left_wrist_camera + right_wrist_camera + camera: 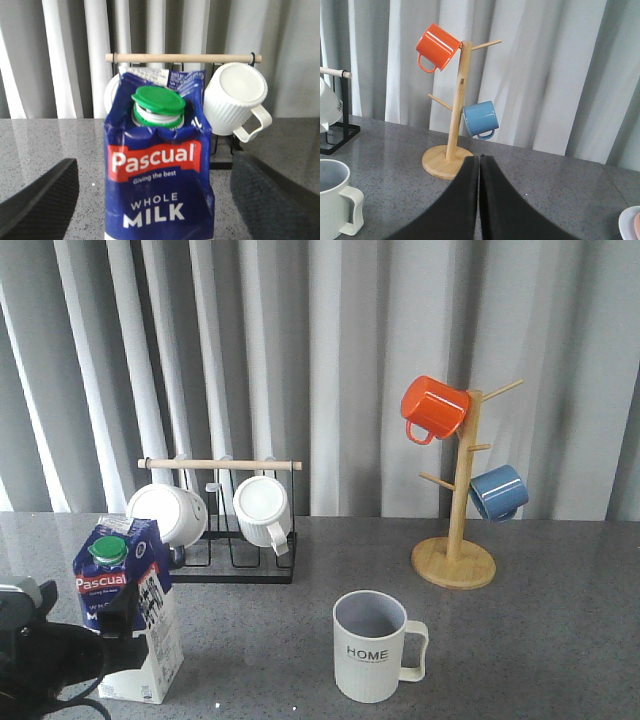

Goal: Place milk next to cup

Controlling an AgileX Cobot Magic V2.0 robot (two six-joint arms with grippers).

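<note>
The milk is a blue-and-white carton with a green cap and a red "Pascual" label. It stands on the grey table at the front left. My left gripper is open, with one black finger on each side of the carton; in the left wrist view both fingers stand clear of the milk. The cup, a pale ribbed mug lettered "HOME", stands at the front centre, well right of the carton, and also shows in the right wrist view. My right gripper is shut and empty, and is out of the front view.
A black wire rack with a wooden rod holds white mugs behind the carton. A wooden mug tree at the back right carries an orange mug and a blue mug. Grey curtains close the back.
</note>
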